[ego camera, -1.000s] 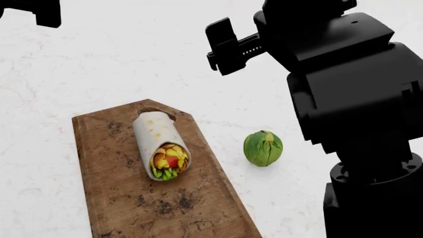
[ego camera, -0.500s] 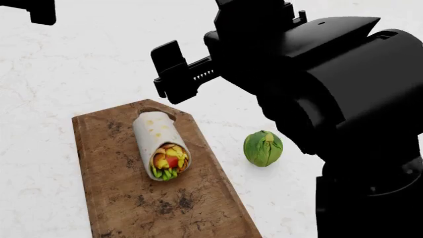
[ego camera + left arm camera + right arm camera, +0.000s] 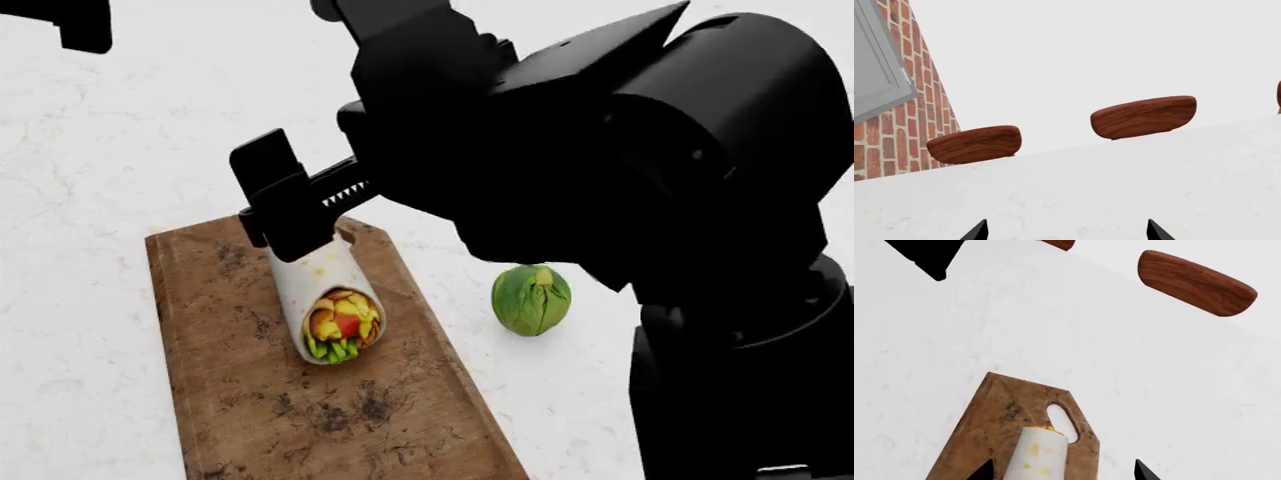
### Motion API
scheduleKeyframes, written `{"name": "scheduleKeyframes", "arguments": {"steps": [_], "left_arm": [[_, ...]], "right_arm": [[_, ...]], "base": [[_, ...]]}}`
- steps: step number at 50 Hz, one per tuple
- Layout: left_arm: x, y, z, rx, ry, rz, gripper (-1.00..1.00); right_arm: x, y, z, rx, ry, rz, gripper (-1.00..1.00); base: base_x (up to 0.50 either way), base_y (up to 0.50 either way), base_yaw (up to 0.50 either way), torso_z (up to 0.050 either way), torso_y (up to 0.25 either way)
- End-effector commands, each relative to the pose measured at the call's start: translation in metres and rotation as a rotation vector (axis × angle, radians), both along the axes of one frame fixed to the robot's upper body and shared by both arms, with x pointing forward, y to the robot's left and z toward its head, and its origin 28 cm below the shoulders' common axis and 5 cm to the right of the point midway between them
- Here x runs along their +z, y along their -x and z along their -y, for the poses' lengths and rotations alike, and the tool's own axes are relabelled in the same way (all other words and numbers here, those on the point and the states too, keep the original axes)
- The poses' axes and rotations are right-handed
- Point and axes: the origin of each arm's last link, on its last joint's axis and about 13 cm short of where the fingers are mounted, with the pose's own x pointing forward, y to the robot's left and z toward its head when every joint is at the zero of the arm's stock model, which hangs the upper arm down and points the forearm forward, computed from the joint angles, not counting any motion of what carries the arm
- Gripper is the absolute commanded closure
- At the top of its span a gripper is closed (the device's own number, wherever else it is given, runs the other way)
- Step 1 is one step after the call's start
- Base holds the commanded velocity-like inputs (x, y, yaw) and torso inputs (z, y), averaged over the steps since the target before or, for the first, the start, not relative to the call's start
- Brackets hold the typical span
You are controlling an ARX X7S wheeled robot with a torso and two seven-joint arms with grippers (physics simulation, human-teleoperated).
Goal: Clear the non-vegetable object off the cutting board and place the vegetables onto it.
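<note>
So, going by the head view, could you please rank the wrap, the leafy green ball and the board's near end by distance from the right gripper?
1. Wrap, on the board just beneath the right gripper.
2. Leafy green ball, on the table off to the right.
3. Cutting board's near end, toward the robot.

The cutting board (image 3: 267, 370) lies on the white counter (image 3: 120, 150) at the head view's lower left, its handle hole end farthest from the robot. The wrap (image 3: 324, 300) rests on the board's far half, its closed end toward the handle hole (image 3: 1062, 422) and its open end toward the robot. The leafy ball (image 3: 531, 299) sits on the counter to the right of the board, apart from it.
</note>
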Motion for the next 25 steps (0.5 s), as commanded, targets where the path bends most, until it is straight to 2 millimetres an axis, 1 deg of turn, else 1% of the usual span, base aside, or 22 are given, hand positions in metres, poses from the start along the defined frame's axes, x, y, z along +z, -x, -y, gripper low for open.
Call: {"name": "scheduleKeyframes", "arguments": {"steps": [1, 4, 8, 10, 18, 19, 25], "left_arm": [[-0.001, -0.002, 0.004, -0.028, 0.008, 0.006, -1.0], [-0.004, -0.002, 0.005, -0.029, 0.009, 0.002, -1.0], [-0.004, -0.002, 0.003, -0.027, 0.009, 0.001, -1.0], [-0.003, -0.002, 0.002, -0.025, 0.012, 0.004, -1.0], [-0.006, -0.003, 0.002, -0.024, 0.015, 0.0, -1.0], [-0.006, -0.003, 0.002, -0.024, 0.015, -0.001, -1.0], [-0.008, -0.004, 0.002, -0.023, 0.014, -0.005, -1.0]], "right_arm": [[0.004, -0.002, -0.014, 0.002, -0.003, -0.078, -1.0], [0.002, -0.007, -0.018, 0.007, -0.003, -0.079, -1.0], [0.0, -0.011, -0.022, 0.019, -0.037, -0.146, -1.0], [0.0, -0.014, -0.023, -0.006, -0.067, -0.174, -1.0], [-0.007, -0.025, -0.027, -0.004, -0.089, -0.21, -1.0], [-0.01, -0.027, -0.027, -0.006, -0.074, -0.19, -1.0], [-0.023, -0.029, -0.03, -0.011, -0.079, -0.227, -1.0]], "base": [[0.0, 0.0, 0.0, 0.0, 0.0], [0.0, 0.0, 0.0, 0.0, 0.0], [0.0, 0.0, 0.0, 0.0, 0.0], [0.0, 0.0, 0.0, 0.0, 0.0], [0.0, 0.0, 0.0, 0.0, 0.0], [0.0, 0.0, 0.0, 0.0, 0.0], [0.0, 0.0, 0.0, 0.0, 0.0]]}}
